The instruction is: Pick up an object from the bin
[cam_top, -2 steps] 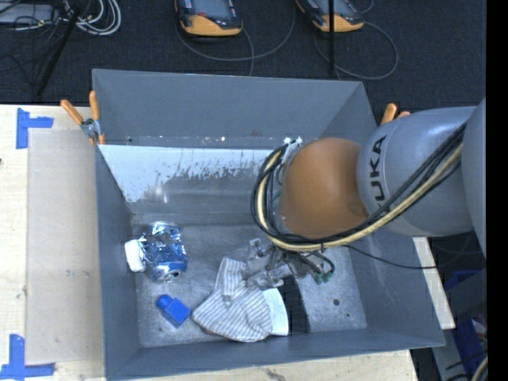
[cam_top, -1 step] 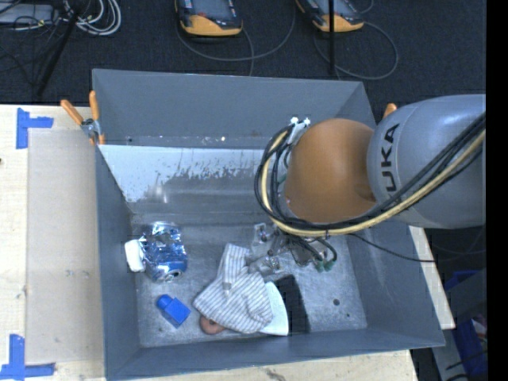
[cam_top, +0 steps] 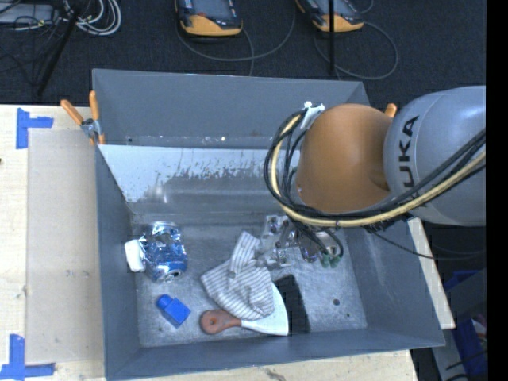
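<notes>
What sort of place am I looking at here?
Most likely a robotics research lab: a KUKA robot arm reaches into a grey metal bin holding odd items like a striped cloth and a crumpled blue packet, with loose cables lying beyond it.

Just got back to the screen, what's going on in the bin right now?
The arm reaches into the bin from the right, and its gripper is down at the upper right edge of a crumpled striped cloth near the middle. Nothing visibly held yet. A black block and a brown piece lie by the cloth. A blue-and-silver packet and a small blue piece sit apart on the left.
</notes>
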